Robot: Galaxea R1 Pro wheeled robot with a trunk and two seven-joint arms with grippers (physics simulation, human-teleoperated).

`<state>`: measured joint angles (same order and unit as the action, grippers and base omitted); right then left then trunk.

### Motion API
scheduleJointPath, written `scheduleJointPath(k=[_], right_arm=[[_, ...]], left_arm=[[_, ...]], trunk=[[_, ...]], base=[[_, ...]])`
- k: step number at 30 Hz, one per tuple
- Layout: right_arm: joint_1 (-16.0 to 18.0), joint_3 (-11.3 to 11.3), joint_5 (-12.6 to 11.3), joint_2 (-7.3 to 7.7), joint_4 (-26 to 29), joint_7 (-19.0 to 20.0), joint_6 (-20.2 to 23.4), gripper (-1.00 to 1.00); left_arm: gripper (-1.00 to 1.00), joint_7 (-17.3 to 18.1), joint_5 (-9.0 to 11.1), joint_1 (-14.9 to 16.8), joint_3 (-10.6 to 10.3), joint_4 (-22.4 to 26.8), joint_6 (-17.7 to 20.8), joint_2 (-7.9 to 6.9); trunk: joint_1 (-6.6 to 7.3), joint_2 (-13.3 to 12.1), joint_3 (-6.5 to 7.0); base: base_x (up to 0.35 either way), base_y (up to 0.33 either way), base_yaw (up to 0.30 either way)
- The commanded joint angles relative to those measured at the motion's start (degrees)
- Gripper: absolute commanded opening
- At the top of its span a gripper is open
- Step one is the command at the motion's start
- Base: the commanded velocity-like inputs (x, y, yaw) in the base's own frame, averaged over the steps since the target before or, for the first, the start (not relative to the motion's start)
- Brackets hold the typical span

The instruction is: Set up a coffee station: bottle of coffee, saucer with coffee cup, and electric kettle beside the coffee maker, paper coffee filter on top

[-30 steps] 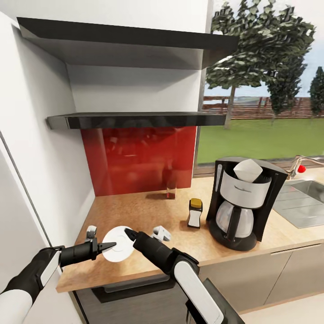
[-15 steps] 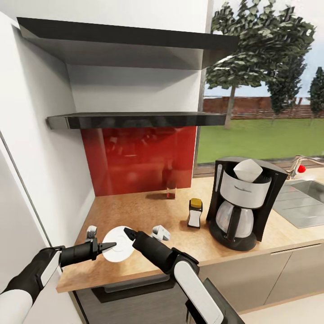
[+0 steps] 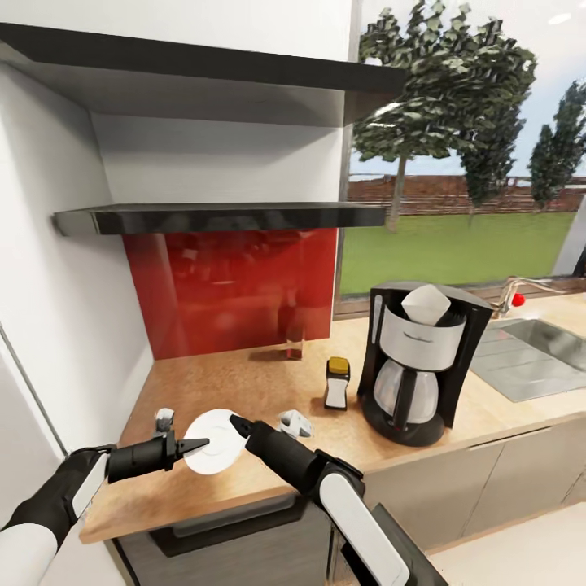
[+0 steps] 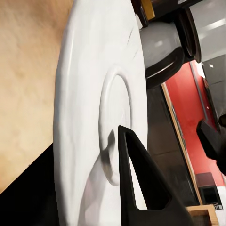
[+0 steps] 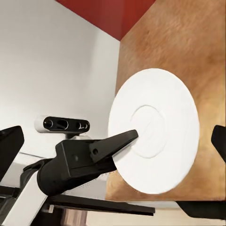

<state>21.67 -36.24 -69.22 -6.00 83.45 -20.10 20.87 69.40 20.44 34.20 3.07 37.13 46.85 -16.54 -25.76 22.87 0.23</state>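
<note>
Saucer (image 3: 214, 440) near the front left corner of the surface (image 3: 244, 387), held at its rim by the left gripper (image 3: 198, 444), fingers clenched on the plate edge; one dark finger (image 4: 136, 179) lying across the white face in the left wrist view, with the saucer (image 4: 94, 108) seen at a slant. From the right wrist view, saucer (image 5: 153, 129) seen flat over the wood, left gripper (image 5: 127, 139) tip reaching its centre ring. Right gripper (image 3: 236, 423) just beside the saucer's right rim; cannot tell whether clenched or released. Bottle of coffee (image 3: 336, 383) upright further right, close beside the coffee maker (image 3: 415, 370), paper coffee filter (image 3: 426, 303) sitting in the machine's top. Kitchen shelf (image 3: 220, 216) above the red backsplash (image 3: 232, 289). Sink (image 3: 529, 354) at far right
</note>
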Motion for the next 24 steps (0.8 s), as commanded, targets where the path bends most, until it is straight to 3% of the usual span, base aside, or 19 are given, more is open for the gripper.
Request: scheduleJointPath(k=[1, 5, 11, 16, 19, 24], right_arm=[[0.0, 0.0, -0.5, 0.33, 0.0, -0.5, 0.1, 1.0], [0.0, 0.0, -0.7, 2.39, 0.0, -0.4, 0.0, 1.0], [0.0, 0.0, -0.8, 3.99, 0.1, -0.4, 0.0, 1.0], [0.0, 0.1, -0.6, 4.28, 0.3, -0.1, 0.2, 1.0], [0.0, 0.1, -0.6, 5.82, 0.2, -0.1, 0.2, 1.0], [0.0, 0.1, -0.7, 6.16, 0.3, -0.3, 0.2, 1.0]], left_arm=[[-1.0, -0.1, 0.2, 0.0, 0.0, 0.0, 0.3, -0.1], [-1.0, -0.1, 0.2, -0.1, 0.0, 0.0, 0.3, -0.29], [-1.0, -0.1, 0.2, -0.1, 0.0, 0.0, 0.3, -0.26], [-1.0, -0.1, 0.2, -0.1, 0.0, 0.0, 0.3, -0.25], [-1.0, -0.1, 0.1, -0.1, -0.1, 0.0, 0.3, -0.16], [-1.0, -0.1, 0.1, -0.1, -0.1, -0.4, 0.3, -0.04]], trunk=[[-0.02, 0.0, -0.02], [-0.02, 0.0, -0.02], [-0.02, 0.0, -0.02], [-0.02, 0.0, -0.02], [-0.02, 0.0, -0.02], [-0.02, 0.0, -0.02]], base=[[0.0, 0.0, -0.294], [0.0, 0.0, -0.297], [-0.061, 0.037, -0.299], [-0.15, 0.111, -0.043], [-0.009, 0.007, -0.002], [-0.001, 0.001, -0.054]])
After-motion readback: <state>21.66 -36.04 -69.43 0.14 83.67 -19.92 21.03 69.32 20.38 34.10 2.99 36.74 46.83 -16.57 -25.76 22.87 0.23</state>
